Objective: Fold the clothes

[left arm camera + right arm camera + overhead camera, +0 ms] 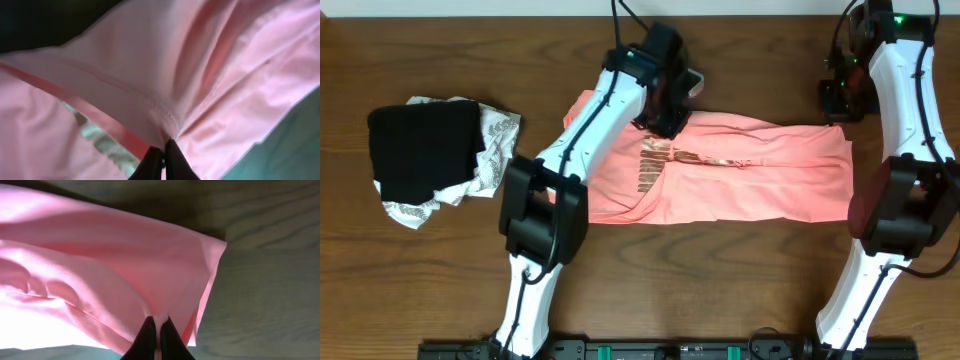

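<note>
At the left of the wooden table (pixel 720 290) a black folded garment (pixel 423 148) is laid on a white cloth with grey pattern (pixel 500 135). In the middle, the salmon-pink T-shirt (pixel 770 180) is spread flat across the wood, and its gold lettering (pixel 655 165) is seen on the left half. The far edge above the lettering is pinched by the left gripper (pixel 164 148), whose fingers are pressed together on a fold of fabric. At the right, the far corner of the T-shirt is clamped in the same way by the right gripper (pixel 156 323), and the cloth is raised from the table there
</note>
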You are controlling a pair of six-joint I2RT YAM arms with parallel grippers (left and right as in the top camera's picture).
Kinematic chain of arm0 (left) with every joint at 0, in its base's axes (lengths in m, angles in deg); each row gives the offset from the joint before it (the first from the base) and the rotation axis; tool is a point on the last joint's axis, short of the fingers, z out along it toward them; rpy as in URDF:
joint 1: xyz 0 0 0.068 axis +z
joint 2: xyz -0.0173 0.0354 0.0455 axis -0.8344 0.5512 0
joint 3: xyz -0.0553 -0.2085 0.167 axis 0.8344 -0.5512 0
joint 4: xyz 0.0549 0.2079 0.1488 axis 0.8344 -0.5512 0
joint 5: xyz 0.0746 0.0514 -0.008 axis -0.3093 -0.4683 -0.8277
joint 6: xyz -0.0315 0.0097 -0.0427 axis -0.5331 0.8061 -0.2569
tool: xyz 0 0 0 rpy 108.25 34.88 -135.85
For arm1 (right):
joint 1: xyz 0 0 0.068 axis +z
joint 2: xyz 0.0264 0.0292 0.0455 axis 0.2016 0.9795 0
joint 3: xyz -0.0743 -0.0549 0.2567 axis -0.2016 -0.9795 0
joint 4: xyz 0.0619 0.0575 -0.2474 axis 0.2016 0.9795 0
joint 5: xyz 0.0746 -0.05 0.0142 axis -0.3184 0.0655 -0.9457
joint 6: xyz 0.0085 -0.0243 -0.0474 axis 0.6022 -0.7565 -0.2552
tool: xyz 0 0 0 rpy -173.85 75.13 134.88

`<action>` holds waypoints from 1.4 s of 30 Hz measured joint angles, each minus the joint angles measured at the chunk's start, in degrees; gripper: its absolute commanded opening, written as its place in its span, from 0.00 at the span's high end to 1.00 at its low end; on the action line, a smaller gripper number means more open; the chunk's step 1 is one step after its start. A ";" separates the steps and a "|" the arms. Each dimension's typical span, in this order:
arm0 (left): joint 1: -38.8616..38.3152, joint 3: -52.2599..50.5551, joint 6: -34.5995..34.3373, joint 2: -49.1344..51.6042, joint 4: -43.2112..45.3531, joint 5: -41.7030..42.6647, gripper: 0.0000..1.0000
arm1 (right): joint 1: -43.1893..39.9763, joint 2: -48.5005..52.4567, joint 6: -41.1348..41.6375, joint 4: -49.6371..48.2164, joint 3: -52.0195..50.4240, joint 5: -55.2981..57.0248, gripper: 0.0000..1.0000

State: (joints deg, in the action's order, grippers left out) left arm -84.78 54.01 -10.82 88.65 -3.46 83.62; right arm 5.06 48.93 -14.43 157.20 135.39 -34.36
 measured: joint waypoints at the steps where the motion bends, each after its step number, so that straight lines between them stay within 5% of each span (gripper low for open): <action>1: -0.20 0.00 0.00 0.00 -0.72 0.00 0.94 | 0.00 0.00 -0.28 0.63 0.00 0.00 0.98; 6: -1.27 0.00 0.04 0.00 -3.58 0.02 0.94 | 0.00 0.00 -1.92 3.67 0.00 0.00 0.87; 10: -1.51 0.00 0.02 0.00 -5.01 0.02 0.94 | 0.00 0.00 -2.71 6.58 0.00 0.02 0.61; 24: -1.51 0.00 0.02 0.00 -11.15 0.02 0.93 | 0.00 0.00 2.16 7.72 0.00 5.53 0.67; 31: -1.51 0.00 -0.09 0.00 -11.78 -2.08 0.77 | 0.00 0.00 2.95 4.37 0.00 -0.79 0.69; 42: -1.57 -0.02 0.02 0.02 4.17 -3.69 0.72 | 0.28 0.00 3.41 -0.59 -2.36 -6.58 0.69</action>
State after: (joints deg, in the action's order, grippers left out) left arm -86.35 53.98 -10.80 88.67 0.71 79.93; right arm 5.35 48.93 -11.02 156.61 133.03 -40.94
